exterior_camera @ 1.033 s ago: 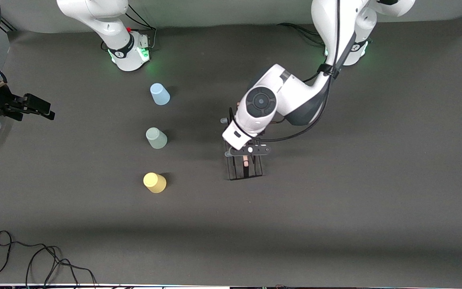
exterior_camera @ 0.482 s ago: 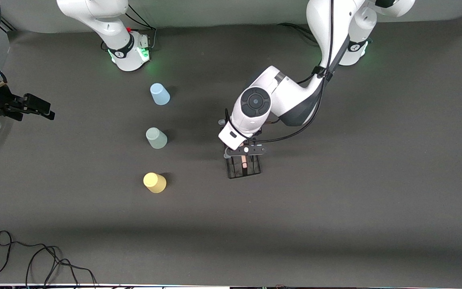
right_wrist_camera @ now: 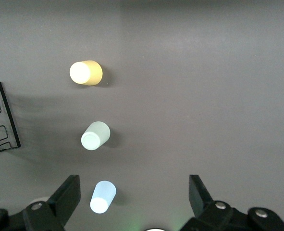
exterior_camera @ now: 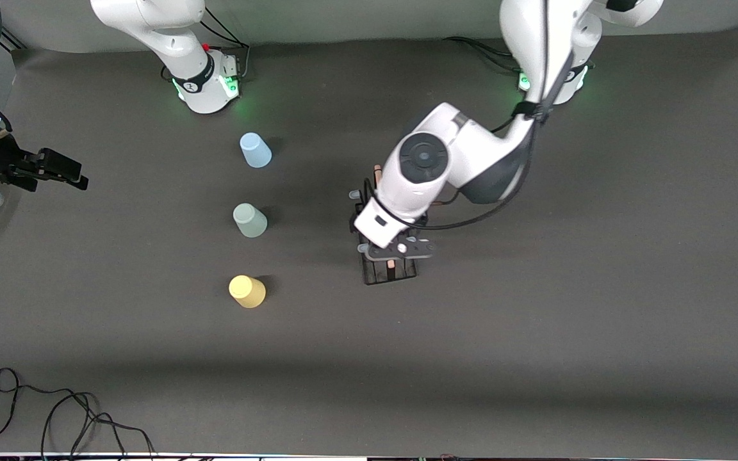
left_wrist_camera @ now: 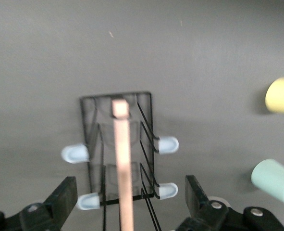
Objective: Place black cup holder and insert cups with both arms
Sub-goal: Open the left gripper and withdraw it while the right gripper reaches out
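At the left edge of the front view the right gripper (exterior_camera: 55, 168) waits in the air, its fingers apart and empty. Left of centre three upturned cups run down the frame: blue cup (exterior_camera: 255, 150), green cup (exterior_camera: 250, 219), yellow cup (exterior_camera: 247, 291). At centre the rack (exterior_camera: 391, 269) stands on the table (exterior_camera: 599, 288), the left gripper (exterior_camera: 397, 251) just above its wooden rod (left_wrist_camera: 123, 168), fingers spread on either side

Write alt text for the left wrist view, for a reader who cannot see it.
The left hand hangs open above the black cup holder, one finger at each side and neither touching it; the holder stands on the dark table, a wooden rod along its top and pale blue pegs sticking out sideways. The yellow cup and mint cup show at the edge.
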`<control>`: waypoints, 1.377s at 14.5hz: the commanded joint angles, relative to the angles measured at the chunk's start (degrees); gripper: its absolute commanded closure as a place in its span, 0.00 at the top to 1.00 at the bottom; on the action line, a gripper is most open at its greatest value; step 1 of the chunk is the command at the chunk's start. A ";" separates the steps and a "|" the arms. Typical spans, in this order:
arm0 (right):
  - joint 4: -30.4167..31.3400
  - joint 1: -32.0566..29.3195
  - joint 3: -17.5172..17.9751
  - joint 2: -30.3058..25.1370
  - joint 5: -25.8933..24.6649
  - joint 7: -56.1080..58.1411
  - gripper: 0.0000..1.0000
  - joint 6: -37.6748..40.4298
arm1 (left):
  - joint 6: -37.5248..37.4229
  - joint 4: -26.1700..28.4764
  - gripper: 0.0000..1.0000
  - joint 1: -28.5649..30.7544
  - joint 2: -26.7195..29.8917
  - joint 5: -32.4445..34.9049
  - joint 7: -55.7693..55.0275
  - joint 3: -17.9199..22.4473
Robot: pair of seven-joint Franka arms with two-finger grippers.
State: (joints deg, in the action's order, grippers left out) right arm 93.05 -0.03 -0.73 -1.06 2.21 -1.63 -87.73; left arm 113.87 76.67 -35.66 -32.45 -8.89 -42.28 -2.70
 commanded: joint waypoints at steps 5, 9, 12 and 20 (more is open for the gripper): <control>11.34 6.07 0.20 -4.29 2.63 -10.66 1.00 -9.45 | -17.26 -1.26 1.00 15.50 11.17 8.19 12.80 1.39; 25.57 9.16 0.29 -9.21 2.63 -14.54 1.00 -21.66 | -15.44 2.07 1.00 24.83 14.43 15.73 20.72 1.65; 34.63 11.18 0.29 -11.24 2.71 -16.38 1.00 -30.98 | -17.19 3.21 1.00 30.81 17.94 15.22 29.59 1.65; 48.43 16.81 0.29 -6.15 2.71 -25.09 1.00 -55.23 | -15.26 22.81 1.00 34.34 35.60 13.11 38.85 1.74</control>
State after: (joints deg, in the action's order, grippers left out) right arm 137.13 15.92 -0.16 -8.54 4.25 -25.00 -136.06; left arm 96.36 91.87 -1.50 -3.36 4.75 -4.76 -0.54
